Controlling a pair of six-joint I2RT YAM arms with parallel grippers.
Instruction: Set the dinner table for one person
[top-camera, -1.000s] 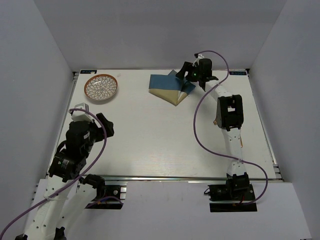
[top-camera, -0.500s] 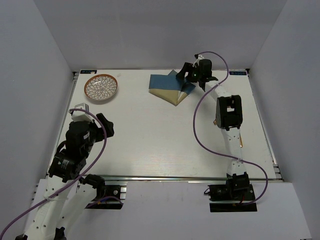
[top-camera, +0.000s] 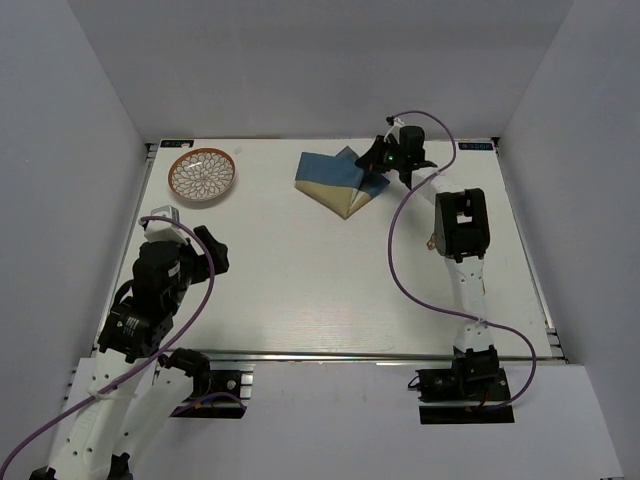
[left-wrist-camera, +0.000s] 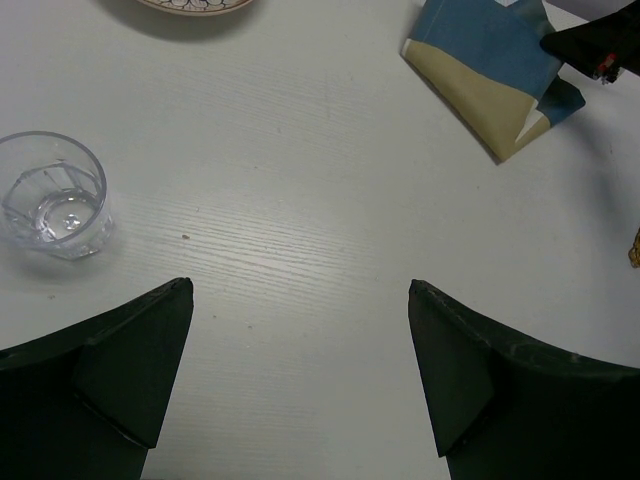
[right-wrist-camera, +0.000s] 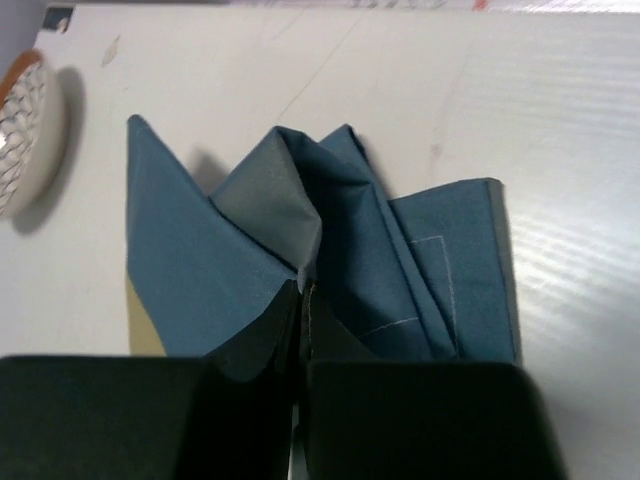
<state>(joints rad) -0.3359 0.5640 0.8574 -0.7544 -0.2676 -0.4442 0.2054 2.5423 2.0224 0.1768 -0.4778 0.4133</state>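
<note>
The dinner table (top-camera: 320, 290) is a large white top. At its far middle lies a folded blue-and-tan cloth placemat (top-camera: 335, 180) (left-wrist-camera: 480, 70) (right-wrist-camera: 200, 250), bunched up at its right side. My right gripper (top-camera: 377, 160) (right-wrist-camera: 303, 290) is shut on a raised blue fold at that right edge. My left gripper (left-wrist-camera: 299, 284) hangs open over bare table at the near left, with nothing between its fingers.
A round patterned plate (top-camera: 202, 174) (right-wrist-camera: 25, 130) sits at the far left. A clear empty glass (left-wrist-camera: 55, 208) stands left of my left gripper. A small golden-brown thing (left-wrist-camera: 634, 247) shows at the right edge, mostly hidden by the right arm.
My right gripper has shut on the placemat's right edge. The cloth has bunched up and shifted slightly left. The left arm has not moved.
</note>
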